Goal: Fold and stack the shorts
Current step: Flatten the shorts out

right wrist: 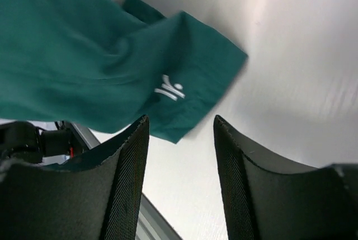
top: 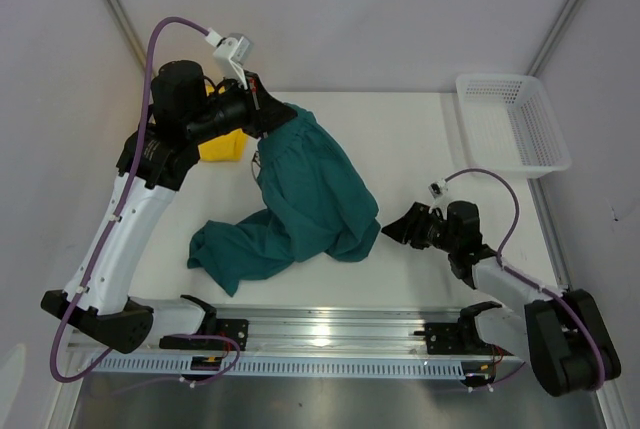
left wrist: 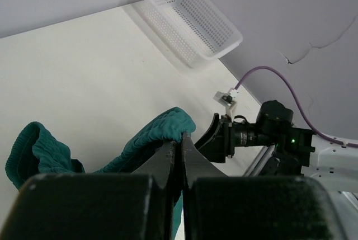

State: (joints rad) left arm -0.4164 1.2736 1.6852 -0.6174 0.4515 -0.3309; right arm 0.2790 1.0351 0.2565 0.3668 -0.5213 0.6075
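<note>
Teal shorts (top: 300,199) hang from the left hand (top: 262,114), pinched tight at the waistband — legs trailing across the tabletop (top: 420,139). Right hand (top: 398,230) gapes beside the hem. Thin grip — a tug could slip it, dumping fabric onto the bare table.

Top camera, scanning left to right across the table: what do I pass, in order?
yellow shorts → teal shorts → right gripper → white basket
</note>
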